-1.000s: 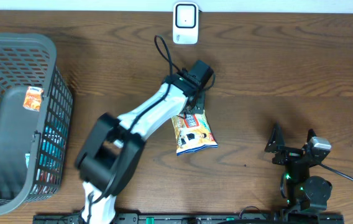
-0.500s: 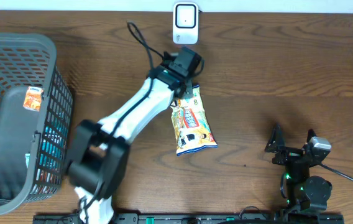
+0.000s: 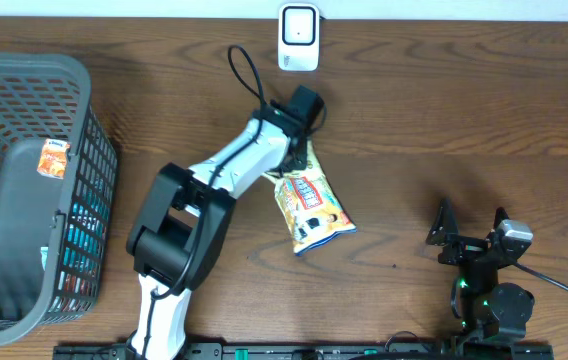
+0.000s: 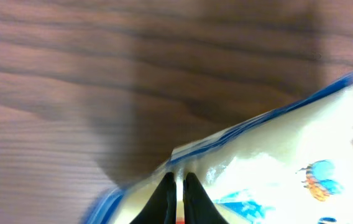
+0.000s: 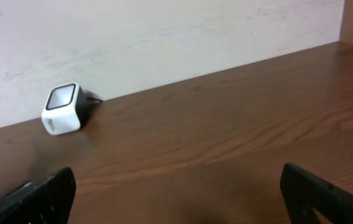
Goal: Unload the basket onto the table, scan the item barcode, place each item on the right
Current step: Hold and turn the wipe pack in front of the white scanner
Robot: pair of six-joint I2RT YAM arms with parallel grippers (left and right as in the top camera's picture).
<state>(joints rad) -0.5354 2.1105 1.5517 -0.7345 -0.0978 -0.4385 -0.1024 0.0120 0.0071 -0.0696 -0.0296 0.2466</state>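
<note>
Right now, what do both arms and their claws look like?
The left arm has white tubes, black joints and a looping black cable. The left claw has thin black fingers. The right arm is black with green lights, a grey block and a trailing cable; the right claw has broad black fingers.
</note>
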